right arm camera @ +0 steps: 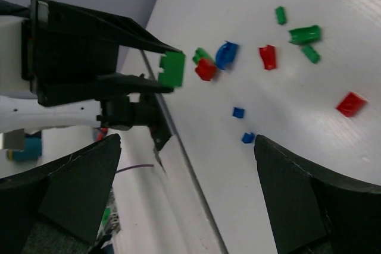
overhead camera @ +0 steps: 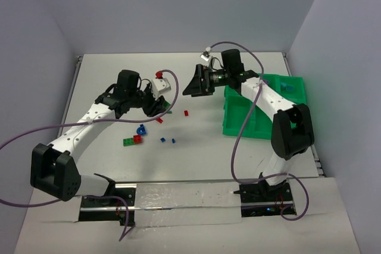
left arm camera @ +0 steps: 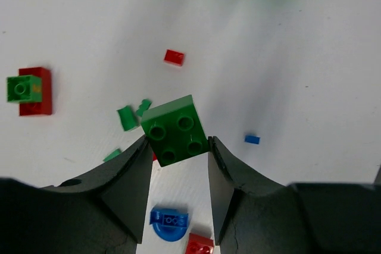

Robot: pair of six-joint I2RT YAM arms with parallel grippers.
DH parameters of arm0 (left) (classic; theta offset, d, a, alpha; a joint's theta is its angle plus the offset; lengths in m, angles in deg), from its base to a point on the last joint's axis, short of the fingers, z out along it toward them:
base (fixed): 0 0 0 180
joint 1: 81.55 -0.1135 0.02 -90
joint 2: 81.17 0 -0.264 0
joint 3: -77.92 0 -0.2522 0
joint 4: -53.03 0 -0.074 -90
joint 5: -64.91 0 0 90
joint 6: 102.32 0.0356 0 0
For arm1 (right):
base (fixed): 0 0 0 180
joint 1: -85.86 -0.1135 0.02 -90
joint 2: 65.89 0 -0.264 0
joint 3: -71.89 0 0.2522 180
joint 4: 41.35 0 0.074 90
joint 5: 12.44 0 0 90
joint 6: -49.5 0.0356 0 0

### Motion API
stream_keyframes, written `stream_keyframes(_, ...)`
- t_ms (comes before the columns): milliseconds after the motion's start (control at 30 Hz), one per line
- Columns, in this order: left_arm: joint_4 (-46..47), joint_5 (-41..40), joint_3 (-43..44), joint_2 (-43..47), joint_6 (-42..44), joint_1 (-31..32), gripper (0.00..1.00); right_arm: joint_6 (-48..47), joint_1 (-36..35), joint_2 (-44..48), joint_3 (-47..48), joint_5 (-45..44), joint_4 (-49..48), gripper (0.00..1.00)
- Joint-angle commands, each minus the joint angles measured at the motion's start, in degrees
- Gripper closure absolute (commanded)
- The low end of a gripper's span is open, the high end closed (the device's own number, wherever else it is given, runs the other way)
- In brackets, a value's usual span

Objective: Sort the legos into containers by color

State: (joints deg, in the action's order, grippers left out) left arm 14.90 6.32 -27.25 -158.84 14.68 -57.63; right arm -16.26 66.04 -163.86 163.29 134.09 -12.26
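The left fingers (left arm camera: 128, 176) are clamped on a green four-stud brick (left arm camera: 175, 130), one finger against each side. The brick is lifted above the counter (left arm camera: 286, 57) with its studs facing the wrist camera. Loose legos lie on the counter below it: a round blue piece (left arm camera: 169, 223), a small red plate (left arm camera: 174, 57), a tiny blue plate (left arm camera: 252, 140) and a green-on-red stack (left arm camera: 25, 88). The right fingers (right arm camera: 77, 176) stand wide apart with nothing between them, hanging over the counter to the left of the green tray (overhead camera: 238, 114). The tray sits at the counter's right side; its far right compartment holds blue pieces (overhead camera: 287, 85), and what lies in the other compartments cannot be made out
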Motion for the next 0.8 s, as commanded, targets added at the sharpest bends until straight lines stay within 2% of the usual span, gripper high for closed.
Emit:
stream_keyframes(0, -1.2, 2.3, 4.1, 1.1, -1.6, 2.5, 0.84, 8.7, -4.1, -4.4, 2.6, 6.3, -7.8, 0.0)
stream_keyframes(300, -1.6, 1.5, 4.7, 1.6, -2.2, 5.0, 0.84, 12.9, -8.4, -9.3, 3.7, 8.5, -10.1, 0.0)
stream_keyframes(400, -1.5, 1.5, 5.0, 1.3, -2.4, 5.5, 0.84, 13.2, -9.3, -10.2, 4.5, 8.8, -10.2, 0.04)
stream_keyframes(500, -1.6, 1.5, 5.4, 1.1, -2.3, 5.9, 0.84, 14.1, -9.8, -10.9, 4.8, 9.2, -11.5, 0.15)
stream_keyframes(533, -1.6, 1.5, 5.7, 0.9, -2.3, 6.0, 0.84, 14.6, -9.9, -11.2, 4.8, 9.5, -12.0, 0.26)
stream_keyframes(767, -0.5, -0.7, 5.1, 0.7, -3.1, 6.1, 0.82, 15.1, -9.9, -10.2, 3.1, 11.5, -13.4, 0.82)
